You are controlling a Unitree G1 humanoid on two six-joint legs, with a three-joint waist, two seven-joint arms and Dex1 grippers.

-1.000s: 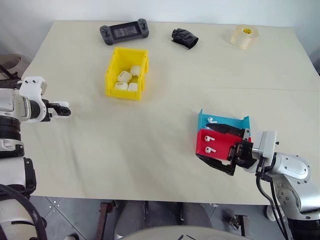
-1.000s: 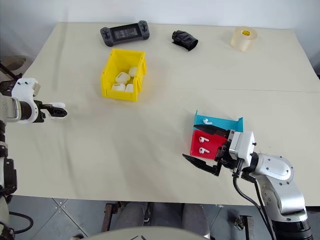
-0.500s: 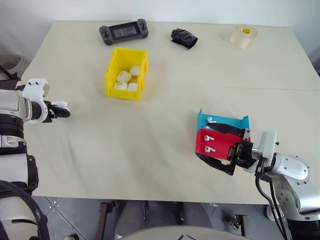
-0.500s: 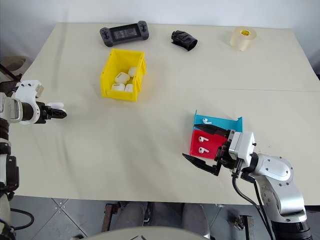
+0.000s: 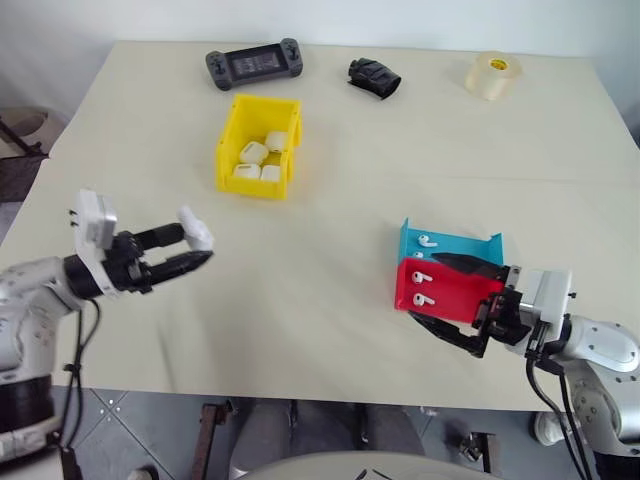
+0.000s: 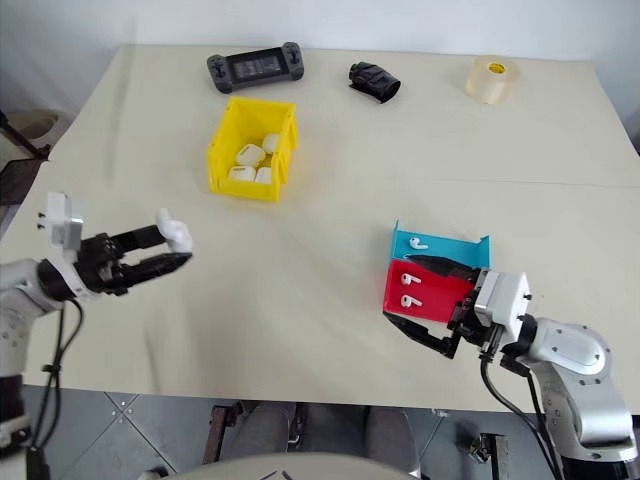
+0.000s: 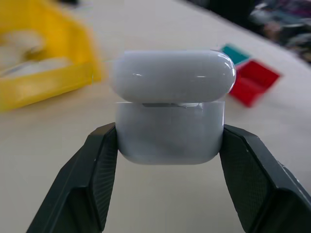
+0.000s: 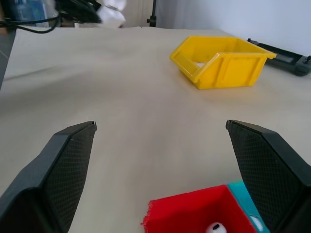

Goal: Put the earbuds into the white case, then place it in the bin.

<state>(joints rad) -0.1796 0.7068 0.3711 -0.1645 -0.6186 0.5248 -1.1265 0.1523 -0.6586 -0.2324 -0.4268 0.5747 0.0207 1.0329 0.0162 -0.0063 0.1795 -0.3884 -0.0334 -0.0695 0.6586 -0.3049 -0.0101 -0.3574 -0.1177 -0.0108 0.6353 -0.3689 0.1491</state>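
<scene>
Holding the white case (image 7: 170, 107) in the left gripper (image 5: 190, 247), fingers clamped on its lower half, lid slightly ajar.

Item one, at 9 o'clock on the table (image 5: 330, 160): left gripper, level, pointing toward 3 o'clock, case raised above the tabletop. Item two, at 11 o'clock: the bin (image 5: 258, 146), yellow, holding several alike white cases. Item three, at 12 o'clock by the far edge: black game controller (image 5: 254, 64), then a dark crumpled object (image 5: 374, 77), then a tape roll (image 5: 493, 74) at 1 o'clock. Item four, at 4 o'clock: blue tray (image 5: 450, 245) and red tray (image 5: 445, 290), touching, with the earbuds (image 5: 420, 287) inside both. Item five, at 4 o'clock: right gripper (image 5: 455, 298), fingers spread wide, one either side of the red tray, gripping nothing.
</scene>
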